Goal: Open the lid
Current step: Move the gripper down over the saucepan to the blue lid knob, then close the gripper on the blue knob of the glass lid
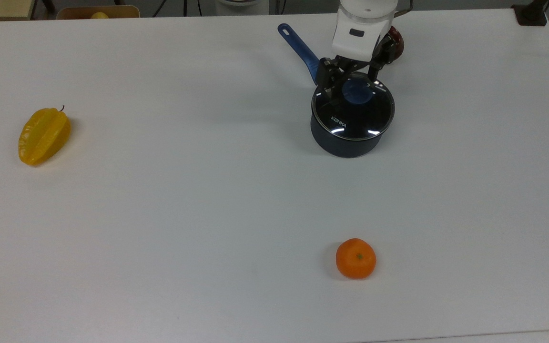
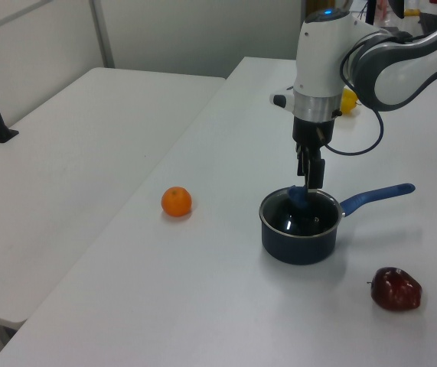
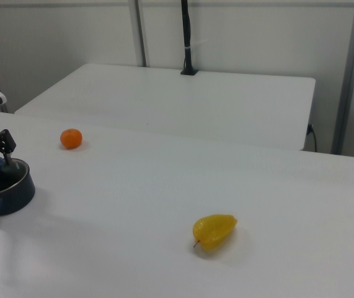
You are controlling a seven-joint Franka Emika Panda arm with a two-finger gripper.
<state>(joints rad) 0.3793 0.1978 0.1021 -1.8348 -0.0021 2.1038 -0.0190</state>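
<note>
1. Over the saucepan (image 1: pixel 350 138), toward 1 o'clock on the table (image 1: pixel 160 190) in the top view, the gripper (image 1: pixel 353 88) hangs spread wide, fingers straddling the blue knob (image 1: pixel 356 91).
2. The lid (image 1: pixel 353 112) sits closed on the saucepan.
3. Orange (image 1: pixel 356 258) at 5 o'clock, starfruit (image 1: pixel 43 136) at 9.

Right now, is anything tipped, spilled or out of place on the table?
Nothing stands out. The lid sits level on the pan, the gripper is open around its knob, and the fruits lie apart from the pan.
</note>
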